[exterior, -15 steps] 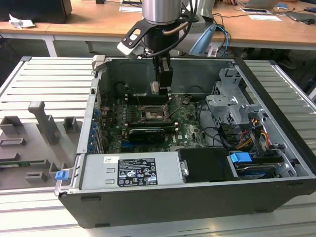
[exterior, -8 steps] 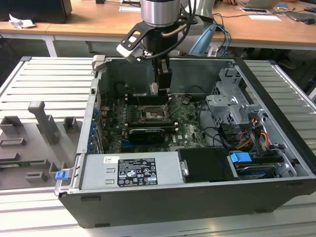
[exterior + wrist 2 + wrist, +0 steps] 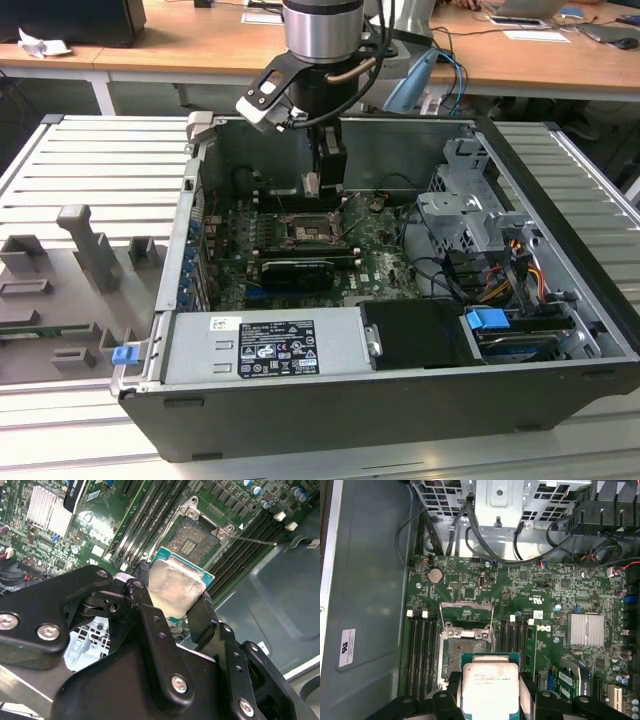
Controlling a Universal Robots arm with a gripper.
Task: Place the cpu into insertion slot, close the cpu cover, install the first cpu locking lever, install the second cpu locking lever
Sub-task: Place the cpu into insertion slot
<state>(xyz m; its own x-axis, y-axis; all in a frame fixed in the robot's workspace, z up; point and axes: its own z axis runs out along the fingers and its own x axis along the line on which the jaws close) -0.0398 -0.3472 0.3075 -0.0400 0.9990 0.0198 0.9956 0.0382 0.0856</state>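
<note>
Second wrist view: claw [image 3: 173, 598] clamped on cpu [image 3: 172, 586], held over open insertion slot [image 3: 194, 537] on motherboard [image 3: 107, 527] inside computer case [image 3: 280, 590].

Exterior view: high and off the arm [image 3: 322, 30], angled down into the open computer case [image 3: 400, 400], whole case in frame. Both wrist views sit close above the motherboard [image 3: 545, 595], first straight down, second oblique, each past the tool [image 3: 491, 692] gripping the cpu [image 3: 489, 680]. All three share the insertion slot [image 3: 303, 229].
</note>
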